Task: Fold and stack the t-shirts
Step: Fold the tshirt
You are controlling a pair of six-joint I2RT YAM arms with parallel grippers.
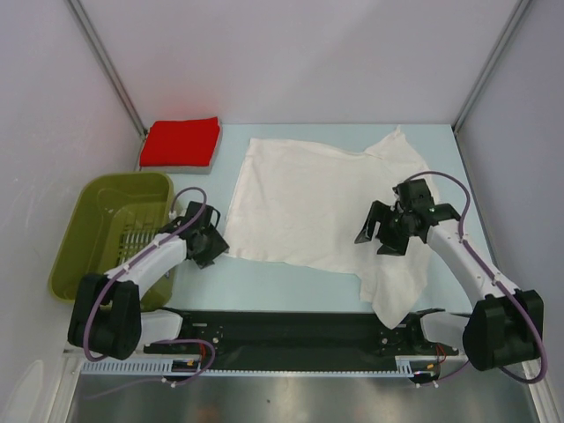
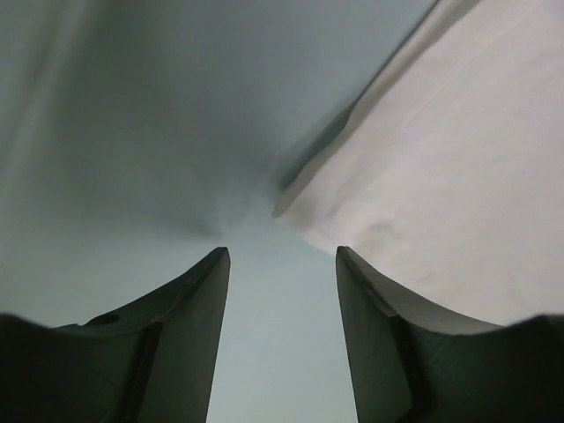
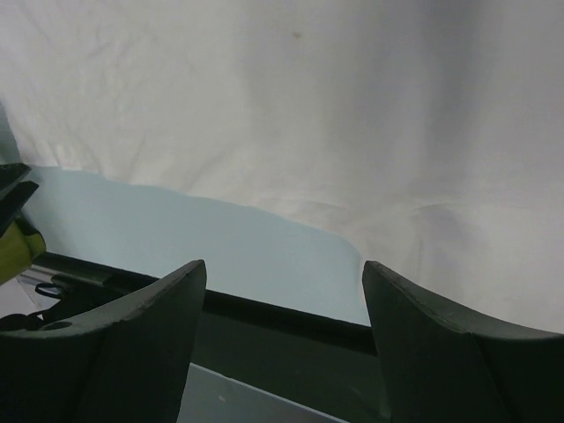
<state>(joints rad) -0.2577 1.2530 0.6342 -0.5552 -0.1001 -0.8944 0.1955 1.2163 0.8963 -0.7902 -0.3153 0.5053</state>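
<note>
White t-shirt lies spread flat across the middle of the pale blue table, its near-right corner trailing toward the near edge. An olive-green basket sits at the left. The red t-shirt rests folded at the far left, on a grey pad just beyond the basket. The right gripper hangs over the white shirt's right part, fingers apart and holding nothing. The left gripper sits by the shirt's near-left corner, fingers likewise apart with only bare table between them; its right fingertip seems just beside the cloth's edge, though contact is unclear.
</note>
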